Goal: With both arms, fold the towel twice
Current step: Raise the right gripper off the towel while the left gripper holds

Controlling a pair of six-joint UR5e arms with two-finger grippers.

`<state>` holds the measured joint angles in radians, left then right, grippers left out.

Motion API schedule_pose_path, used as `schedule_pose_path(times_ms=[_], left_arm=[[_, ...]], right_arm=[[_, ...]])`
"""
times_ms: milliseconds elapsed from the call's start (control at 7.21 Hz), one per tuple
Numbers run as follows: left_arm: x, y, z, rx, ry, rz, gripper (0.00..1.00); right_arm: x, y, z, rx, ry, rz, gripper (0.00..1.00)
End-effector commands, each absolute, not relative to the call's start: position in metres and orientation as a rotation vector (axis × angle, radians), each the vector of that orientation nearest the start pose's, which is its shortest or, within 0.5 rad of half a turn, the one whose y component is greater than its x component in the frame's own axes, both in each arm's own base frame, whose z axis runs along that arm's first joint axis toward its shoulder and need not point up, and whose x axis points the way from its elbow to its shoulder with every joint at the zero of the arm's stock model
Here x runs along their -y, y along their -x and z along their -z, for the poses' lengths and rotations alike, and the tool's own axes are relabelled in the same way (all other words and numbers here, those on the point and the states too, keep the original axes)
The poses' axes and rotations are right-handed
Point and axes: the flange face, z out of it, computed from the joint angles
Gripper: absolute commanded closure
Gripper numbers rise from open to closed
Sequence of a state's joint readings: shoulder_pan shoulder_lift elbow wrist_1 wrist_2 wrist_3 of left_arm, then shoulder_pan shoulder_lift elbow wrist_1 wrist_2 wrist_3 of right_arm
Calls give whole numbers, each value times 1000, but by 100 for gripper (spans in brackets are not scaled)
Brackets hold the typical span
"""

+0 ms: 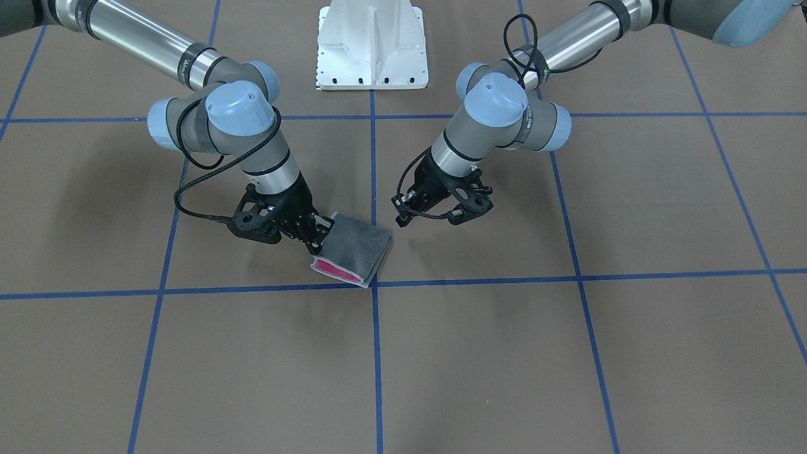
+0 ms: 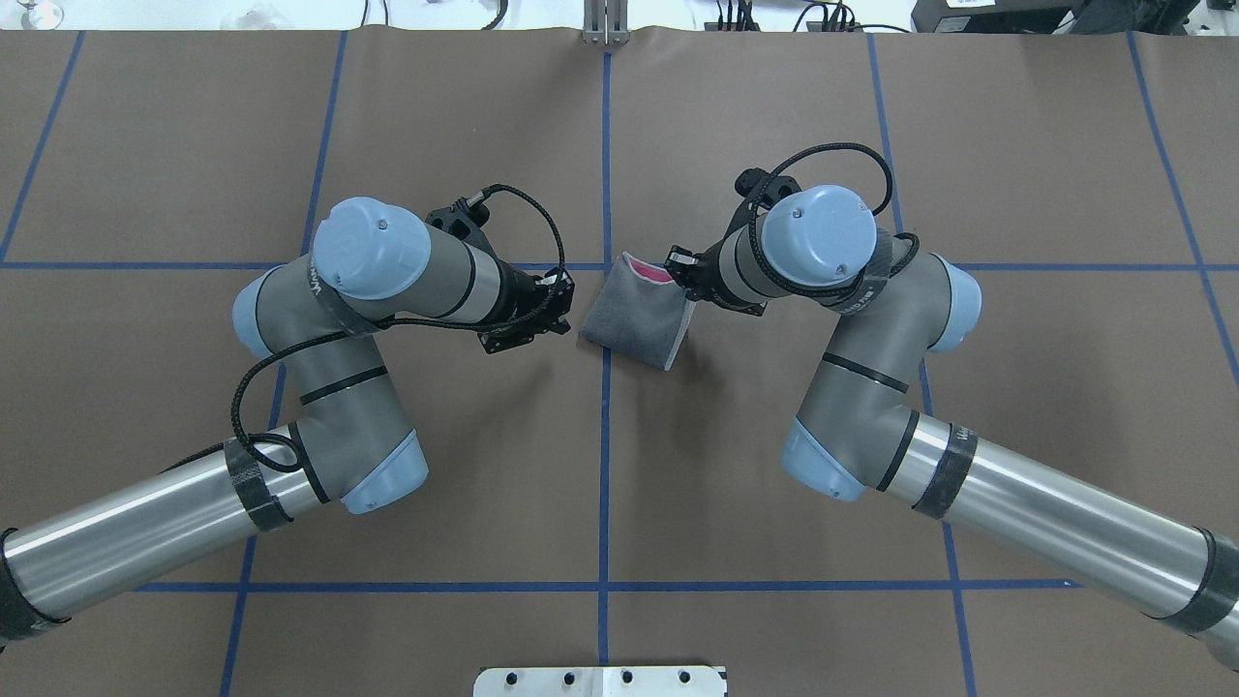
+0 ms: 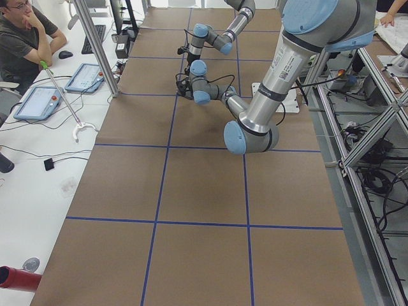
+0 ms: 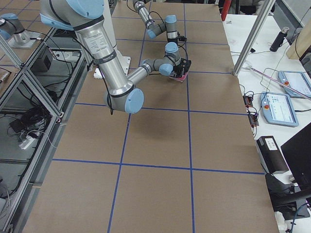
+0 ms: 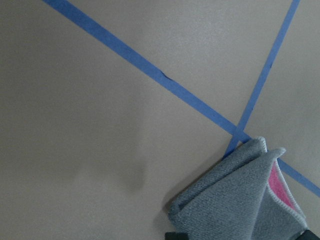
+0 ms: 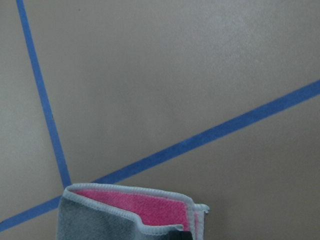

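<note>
The towel (image 1: 359, 249) lies folded at a crossing of blue tape lines, dark grey outside, with pink showing at its open end (image 2: 650, 272). My right gripper (image 1: 320, 234) is at the towel's edge on the robot's right and shut on it (image 2: 683, 274); that edge is slightly raised. In the right wrist view the pink layers (image 6: 145, 205) fill the bottom. My left gripper (image 1: 401, 211) hangs open a short way off the opposite side (image 2: 561, 305), not touching. The left wrist view shows the folded towel (image 5: 235, 200) at the lower right.
The white pedestal base (image 1: 372, 50) stands between the arms at the robot's side (image 2: 600, 681). Blue tape lines (image 2: 606, 436) grid the brown table cover. A seated person (image 3: 22, 32) and tablets (image 3: 38, 102) are at a side desk.
</note>
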<state>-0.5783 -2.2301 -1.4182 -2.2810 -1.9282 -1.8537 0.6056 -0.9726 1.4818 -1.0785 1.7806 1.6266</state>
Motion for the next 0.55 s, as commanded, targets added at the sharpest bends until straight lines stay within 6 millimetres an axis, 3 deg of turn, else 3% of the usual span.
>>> schedule_pose_path(times_ms=[0, 277, 416], left_arm=[[479, -554, -245, -1253, 134, 531, 100], [479, -553, -243, -1256, 134, 531, 100], [479, -553, -243, -1256, 134, 531, 100]], right_arm=[[504, 524, -290, 1023, -92, -494, 100], [512, 517, -282, 1034, -103, -503, 100], [514, 512, -267, 1054, -112, -506, 100]])
